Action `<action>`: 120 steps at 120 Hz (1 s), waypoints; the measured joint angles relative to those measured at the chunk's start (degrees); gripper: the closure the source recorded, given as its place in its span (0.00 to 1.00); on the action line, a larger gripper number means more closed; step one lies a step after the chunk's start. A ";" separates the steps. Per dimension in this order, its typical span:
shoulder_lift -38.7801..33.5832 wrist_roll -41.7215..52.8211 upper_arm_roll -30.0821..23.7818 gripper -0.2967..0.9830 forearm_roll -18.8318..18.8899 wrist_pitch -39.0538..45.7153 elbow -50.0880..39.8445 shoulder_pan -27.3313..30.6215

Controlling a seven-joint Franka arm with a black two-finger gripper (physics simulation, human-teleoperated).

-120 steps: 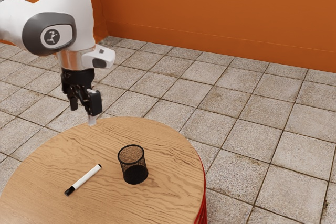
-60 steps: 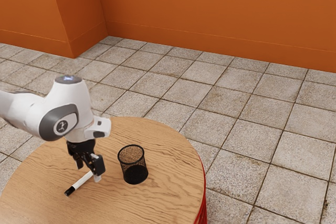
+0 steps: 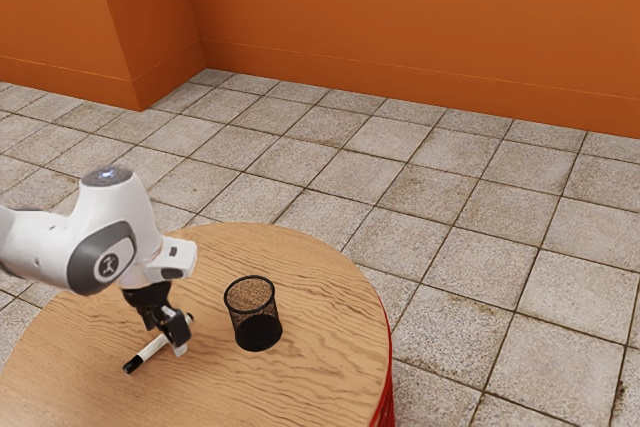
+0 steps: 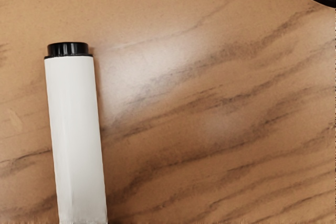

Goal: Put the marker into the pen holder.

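The gripper (image 3: 166,340) is low over the table (image 3: 310,377), its fingers apart and nothing clamped in them; the marker (image 3: 152,350) lies flat on the wood right beneath it, passing under the hand, and the near finger (image 3: 179,331) partly covers the barrel in the exterior view. One finger appears to stand on each side of the barrel; whether the marker is centred between them cannot be told, nor whether either fingertip brushes it.

The marker's long axis runs slantwise; its longer black cap (image 3: 133,365) points to the exterior view's lower left, its short black end (image 4: 67,49) to the upper right, out past the hand. The pen holder (image 3: 257,332) stands upright, near and apart, to the exterior view's right; the axis seems to aim past its far side rather than at it.

The step in hand looks like the last lining-up before the grasp; the task is in its early part, the marker lying outside the holder. The next move likely calls for the fingers to settle at table height, square across the axis, then close; if they meet it askew or off to one side, the round barrel could roll or swivel. Once lifted, it would need tipping upright to enter the holder's mouth.
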 joint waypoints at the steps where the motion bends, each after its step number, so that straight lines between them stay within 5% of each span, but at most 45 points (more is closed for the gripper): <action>1: 0.01 0.09 0.00 0.25 -0.10 0.03 -0.04 0.02; 59: 7.17 4.54 -0.05 0.27 -0.64 1.56 5.49 1.29; 91: 7.17 6.01 0.01 0.57 -1.02 1.73 5.98 0.91; 120: 7.55 6.79 -0.02 0.69 -1.11 1.75 5.69 1.19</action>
